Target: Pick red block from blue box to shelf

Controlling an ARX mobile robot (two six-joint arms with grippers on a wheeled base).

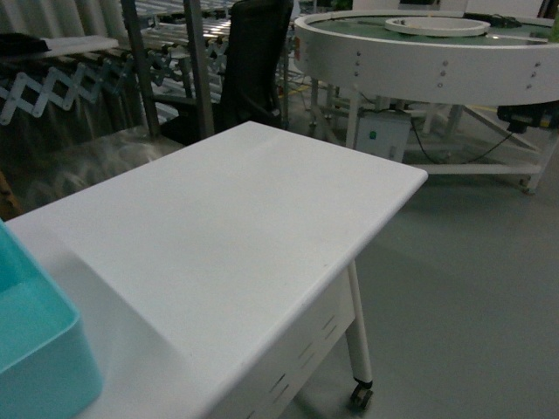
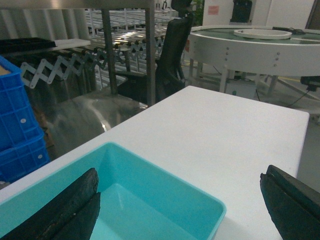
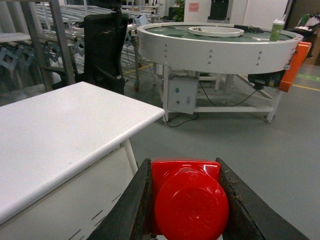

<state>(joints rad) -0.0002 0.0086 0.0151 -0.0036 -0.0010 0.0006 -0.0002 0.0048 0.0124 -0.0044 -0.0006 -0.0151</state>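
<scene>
While clamped between the two dark fingers (image 3: 131, 210) of the right gripper (image 3: 186, 200), the red block (image 3: 187, 197) fills the lower middle of the right wrist view, round stud facing the camera, jaws closed snugly against both flanks. Held out past the rounded edge of the white table (image 3: 60, 130), above grey floor (image 3: 250, 145). Neither block nor right gripper visible from the head camera.

Spread wide in the left wrist view, the left gripper (image 2: 180, 215), one black finger (image 2: 60, 210) at lower left over the blue box (image 2: 165, 185), the other at lower right over bare tabletop; nothing between them, nothing touched. Pale turquoise bin seated at the near left corner of the table, only a corner of it (image 1: 44, 349) showing from the head camera; what can be seen of its inside shows no contents.

Smooth white tabletop (image 1: 236, 227), slotted apron below, one caster leg (image 1: 360, 349) at the front. Beyond the far edge, the shelf (image 2: 150, 50) with its steel posts, a black office chair (image 1: 253, 61), an accordion roller conveyor (image 1: 79, 78) and blue ribbed crates (image 2: 17, 125) to the left. Large round white turntable (image 1: 428, 52) on a frame to the right, a grey control box (image 3: 181, 95) beneath it, a green bottle (image 3: 277, 29) on its rim.
</scene>
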